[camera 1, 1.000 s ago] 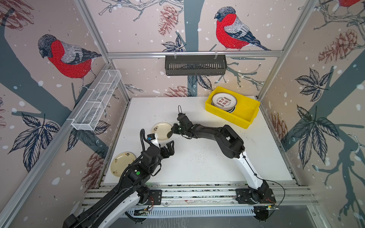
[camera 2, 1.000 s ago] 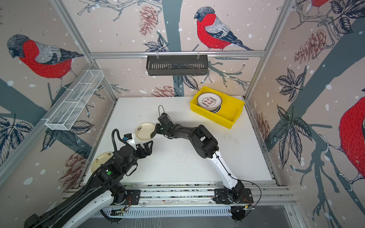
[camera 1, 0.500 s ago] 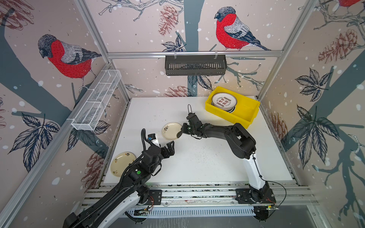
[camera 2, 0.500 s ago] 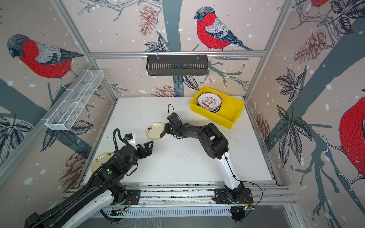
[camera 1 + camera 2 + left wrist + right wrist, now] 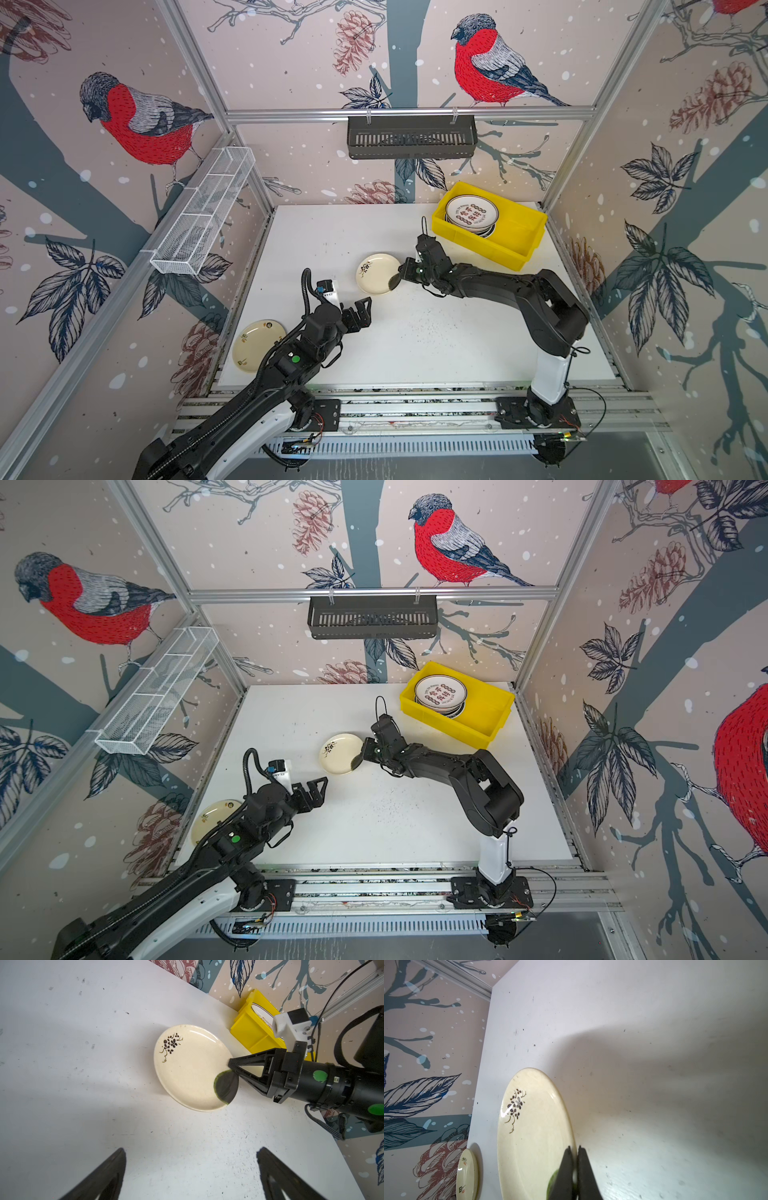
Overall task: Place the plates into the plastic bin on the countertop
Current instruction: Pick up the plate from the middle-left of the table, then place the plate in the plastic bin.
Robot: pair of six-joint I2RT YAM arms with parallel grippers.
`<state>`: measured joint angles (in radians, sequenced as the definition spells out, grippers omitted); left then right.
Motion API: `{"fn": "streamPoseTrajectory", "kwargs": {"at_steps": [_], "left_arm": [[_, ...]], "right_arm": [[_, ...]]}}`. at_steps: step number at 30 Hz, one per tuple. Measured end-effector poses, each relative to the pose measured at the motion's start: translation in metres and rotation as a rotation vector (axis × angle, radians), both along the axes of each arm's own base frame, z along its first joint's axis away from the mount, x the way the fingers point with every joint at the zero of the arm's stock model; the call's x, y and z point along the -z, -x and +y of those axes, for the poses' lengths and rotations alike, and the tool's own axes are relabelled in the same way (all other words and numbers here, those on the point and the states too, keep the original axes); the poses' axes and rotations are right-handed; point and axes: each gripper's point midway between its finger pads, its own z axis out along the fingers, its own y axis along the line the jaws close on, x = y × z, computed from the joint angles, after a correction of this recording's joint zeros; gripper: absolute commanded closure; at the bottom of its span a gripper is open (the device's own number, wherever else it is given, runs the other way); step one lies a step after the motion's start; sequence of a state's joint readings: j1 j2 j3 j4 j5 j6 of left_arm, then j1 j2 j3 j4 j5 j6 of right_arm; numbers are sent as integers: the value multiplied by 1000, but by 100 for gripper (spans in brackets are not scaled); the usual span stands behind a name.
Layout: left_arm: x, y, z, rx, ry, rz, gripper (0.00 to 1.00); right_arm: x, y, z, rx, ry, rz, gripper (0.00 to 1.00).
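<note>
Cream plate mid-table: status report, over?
Right pincer shut on cream plate, at rim. Left pincer open, empty. Yellow bin part filled, unblocked; second plate waiting.

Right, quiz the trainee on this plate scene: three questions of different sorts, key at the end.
1. True or false: the left gripper is holding a plate.
2. The right gripper is shut on: A) the rim of the cream floral plate; B) a black plate; C) nothing.
3. How many plates are outside the yellow bin?

Key:
1. False: its jaws stand open and empty.
2. A.
3. Two: the cream floral plate and the second cream plate at the near left corner of the countertop.
</note>
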<state>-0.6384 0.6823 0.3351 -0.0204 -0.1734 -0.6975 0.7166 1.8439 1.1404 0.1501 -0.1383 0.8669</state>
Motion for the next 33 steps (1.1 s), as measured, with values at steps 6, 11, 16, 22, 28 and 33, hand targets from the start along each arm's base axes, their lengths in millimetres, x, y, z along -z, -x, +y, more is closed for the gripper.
{"fn": "streamPoseTrajectory", "kwargs": {"at_steps": [6, 11, 16, 22, 28, 33], "left_arm": [[-5, -1, -22, 91, 54, -1, 2], [-8, -1, -34, 154, 65, -16, 2], [-14, -1, -40, 188, 61, -28, 2], [-20, 2, -38, 191, 61, -31, 2], [-22, 1, -30, 153, 41, -34, 2], [-13, 0, -25, 131, 12, -8, 2]], "right_arm": [[-33, -11, -44, 81, -33, -58, 98], [-54, -34, -96, 193, -44, -103, 98], [-69, -68, -158, 331, -48, -140, 99], [-73, -115, -239, 498, -41, -154, 99], [-51, -149, -283, 565, -28, -116, 99], [-27, -165, -298, 570, -40, -67, 99]]}}
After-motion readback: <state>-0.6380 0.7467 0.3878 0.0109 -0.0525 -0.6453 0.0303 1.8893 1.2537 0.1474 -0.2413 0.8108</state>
